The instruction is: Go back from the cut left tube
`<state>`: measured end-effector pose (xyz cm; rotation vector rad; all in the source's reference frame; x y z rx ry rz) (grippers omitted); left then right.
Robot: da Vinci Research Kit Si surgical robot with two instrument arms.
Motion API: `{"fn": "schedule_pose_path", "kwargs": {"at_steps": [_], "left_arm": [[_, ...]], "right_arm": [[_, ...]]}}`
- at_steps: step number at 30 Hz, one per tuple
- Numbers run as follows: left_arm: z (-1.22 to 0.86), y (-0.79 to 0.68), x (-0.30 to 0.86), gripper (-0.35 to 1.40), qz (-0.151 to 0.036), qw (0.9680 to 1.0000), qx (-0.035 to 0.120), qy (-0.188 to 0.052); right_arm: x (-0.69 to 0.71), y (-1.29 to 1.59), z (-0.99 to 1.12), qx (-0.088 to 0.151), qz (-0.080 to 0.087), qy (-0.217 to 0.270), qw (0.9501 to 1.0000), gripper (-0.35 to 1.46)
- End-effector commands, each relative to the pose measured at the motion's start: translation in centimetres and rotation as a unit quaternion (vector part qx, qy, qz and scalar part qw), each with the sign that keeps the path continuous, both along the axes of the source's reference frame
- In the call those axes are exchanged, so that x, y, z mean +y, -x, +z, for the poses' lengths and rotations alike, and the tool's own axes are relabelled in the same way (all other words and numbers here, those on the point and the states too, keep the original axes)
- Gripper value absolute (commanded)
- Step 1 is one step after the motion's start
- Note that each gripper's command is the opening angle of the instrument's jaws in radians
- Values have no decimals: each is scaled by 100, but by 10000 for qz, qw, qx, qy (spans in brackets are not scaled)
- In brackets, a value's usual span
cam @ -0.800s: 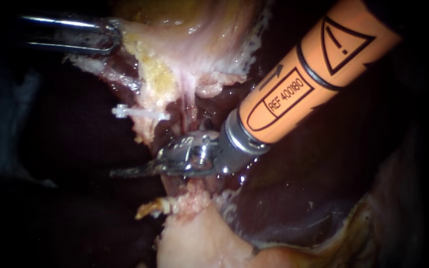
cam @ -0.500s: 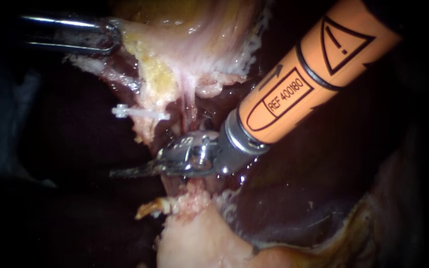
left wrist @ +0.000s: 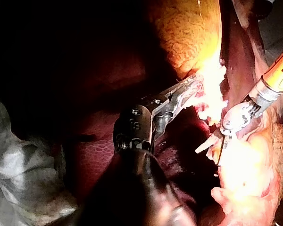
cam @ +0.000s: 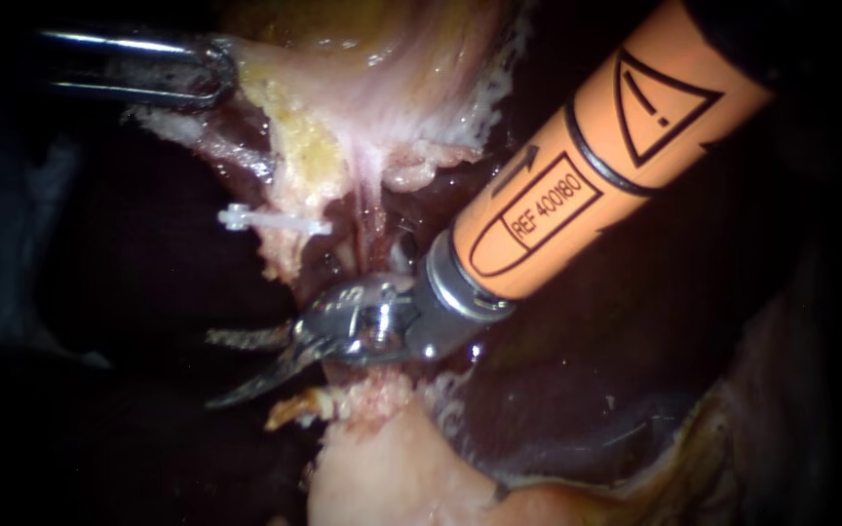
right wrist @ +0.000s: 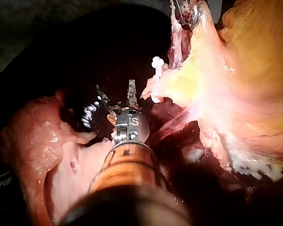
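Right instrument (cam: 218, 368): blades apart, holding nothing, lying across the gap in the cut left tube (cam: 285, 255). White clip (cam: 275, 223) sits on the tube's upper end. Left instrument (cam: 197, 73): jaws clamped on the tissue flap (cam: 275, 97).

**Layout around the cut**

Upper left: slim steel left instrument (cam: 209, 76), clamped on pale fatty tissue flap (cam: 382, 107). On the flap's lower left edge: white plastic clip (cam: 275, 223). Between clip and pale frayed stump (cam: 363, 399) below: orange-sleeved right instrument (cam: 221, 368), blades apart.
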<state>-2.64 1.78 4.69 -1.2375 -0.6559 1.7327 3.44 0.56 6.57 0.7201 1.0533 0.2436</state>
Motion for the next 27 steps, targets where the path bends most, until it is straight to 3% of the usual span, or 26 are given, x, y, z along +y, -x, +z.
{"fn": "schedule_pose_path", "kwargs": {"at_steps": [1,8,16,21,27], "left_arm": [[0,0,0,-35,2,10000,-2,1],[0,-2,0,-35,7,10000,-5,1],[0,-3,0,-35,8,10000,-5,1],[0,-3,0,-35,8,10000,-6,1],[0,-3,0,-35,8,10000,-6,1]], "right_arm": [[0,6,-2,21,42,207,9998,143],[-1,67,-29,25,286,1209,9922,143],[23,149,-61,-96,464,1581,9863,143],[34,192,-71,-342,540,1683,9837,143],[46,224,-70,-725,616,1846,9782,143]]}}
